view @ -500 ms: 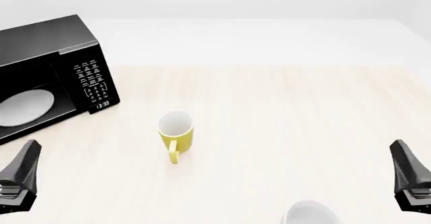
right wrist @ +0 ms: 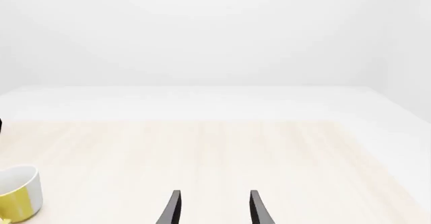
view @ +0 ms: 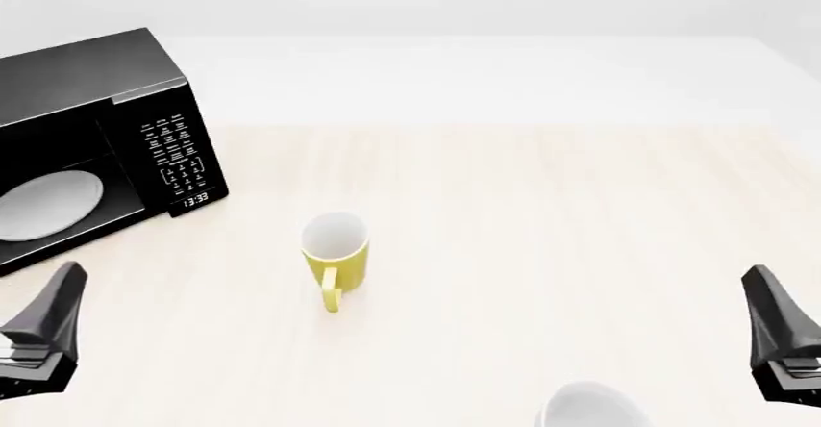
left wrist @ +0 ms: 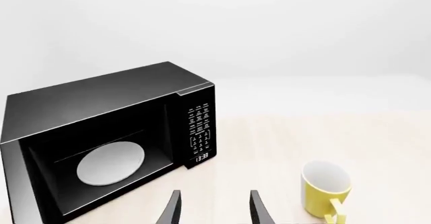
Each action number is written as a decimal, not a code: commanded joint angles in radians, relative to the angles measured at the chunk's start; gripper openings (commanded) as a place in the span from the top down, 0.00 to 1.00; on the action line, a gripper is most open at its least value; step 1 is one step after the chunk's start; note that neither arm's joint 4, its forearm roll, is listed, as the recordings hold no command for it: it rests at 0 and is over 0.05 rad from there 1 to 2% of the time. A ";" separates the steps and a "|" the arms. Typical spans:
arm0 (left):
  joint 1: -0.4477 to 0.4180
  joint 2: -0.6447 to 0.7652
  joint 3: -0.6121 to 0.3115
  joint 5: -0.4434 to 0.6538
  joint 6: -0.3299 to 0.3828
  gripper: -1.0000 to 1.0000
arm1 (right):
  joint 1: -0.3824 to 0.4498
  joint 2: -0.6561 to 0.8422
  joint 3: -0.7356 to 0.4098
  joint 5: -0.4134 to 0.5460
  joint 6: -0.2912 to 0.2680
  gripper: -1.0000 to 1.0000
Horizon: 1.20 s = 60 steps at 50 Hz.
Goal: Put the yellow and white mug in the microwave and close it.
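Far left, table's [view: 539, 187] edge: microwave [view: 90, 138], cavity open, turntable plate [view: 49, 204] visible. Left gripper [left wrist: 214, 209] low, near its front, fingers parted, holding nothing. Yellow and white mug [view: 336, 252] upright mid-table, handle toward arms, bare wood all round. White cup [view: 587, 408] at near edge. Right gripper [right wrist: 214, 209] parted, holding nothing.

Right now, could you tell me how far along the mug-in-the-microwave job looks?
Barely started. Done: the microwave already looks open, its turntable plate exposed. In hand: nothing; the left hand and right hand are both open and empty. Left: grasp the yellow and white mug, standing upright on the table, set it inside, then close up.
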 commanded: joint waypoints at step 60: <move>-0.386 0.496 -0.121 -0.160 -0.074 0.00 | 0.000 -0.001 0.001 0.000 0.000 0.00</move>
